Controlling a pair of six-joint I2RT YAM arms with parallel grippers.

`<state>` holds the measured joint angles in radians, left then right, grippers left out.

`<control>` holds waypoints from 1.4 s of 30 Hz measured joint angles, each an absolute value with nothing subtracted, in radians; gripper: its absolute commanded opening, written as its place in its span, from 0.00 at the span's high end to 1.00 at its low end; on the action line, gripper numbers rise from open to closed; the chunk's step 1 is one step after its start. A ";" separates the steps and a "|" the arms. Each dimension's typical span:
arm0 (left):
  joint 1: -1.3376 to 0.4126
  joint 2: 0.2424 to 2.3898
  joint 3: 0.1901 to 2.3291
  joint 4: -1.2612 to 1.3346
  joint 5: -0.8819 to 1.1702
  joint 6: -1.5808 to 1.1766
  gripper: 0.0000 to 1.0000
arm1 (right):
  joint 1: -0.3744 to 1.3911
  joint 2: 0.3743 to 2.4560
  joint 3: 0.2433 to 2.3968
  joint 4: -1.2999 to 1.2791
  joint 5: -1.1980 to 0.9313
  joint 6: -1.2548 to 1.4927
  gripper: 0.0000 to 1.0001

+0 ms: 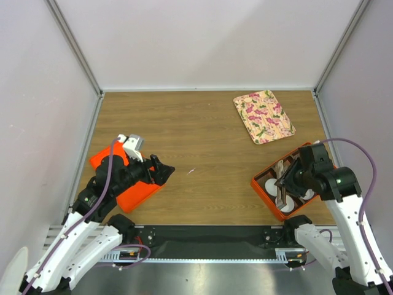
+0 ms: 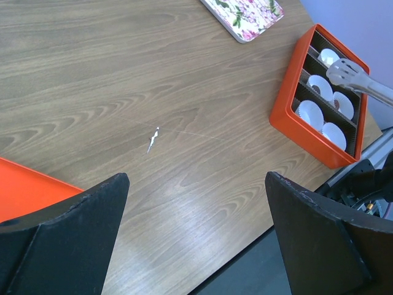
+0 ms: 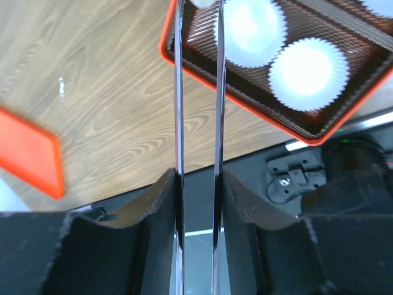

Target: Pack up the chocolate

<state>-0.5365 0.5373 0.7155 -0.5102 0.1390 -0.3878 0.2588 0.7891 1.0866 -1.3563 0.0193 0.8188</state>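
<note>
Orange box point(image 2: 293, 74), white cups point(image 2: 310, 114), silver tongs point(image 2: 345, 72), pink floral tray point(image 1: 264, 115).

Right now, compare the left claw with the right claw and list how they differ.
The left claw stands wide open; the right claw is shut. The left claw holds nothing; the right claw grips metal tongs. The left claw hangs over the table beside the orange lid; the right claw's tongs point at the orange box of paper cups. Both are black, two-fingered.

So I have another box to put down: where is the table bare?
Bare: the wide wood between the orange lid and the cup box, and the far-left stretch beside the floral tray. Crowded: the near right corner, where the box sits under the tongs.
</note>
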 measured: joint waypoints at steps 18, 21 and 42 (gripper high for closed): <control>-0.537 0.542 0.715 -0.511 0.138 -0.390 0.00 | 0.278 0.597 0.981 -1.368 -0.101 1.046 0.86; -0.537 0.540 0.715 -0.511 0.138 -0.390 0.00 | 0.278 0.579 0.951 -1.364 -0.103 1.087 0.86; -0.537 0.535 0.715 -0.511 0.138 -0.390 0.00 | 0.280 0.382 0.876 -1.372 -0.095 1.365 0.80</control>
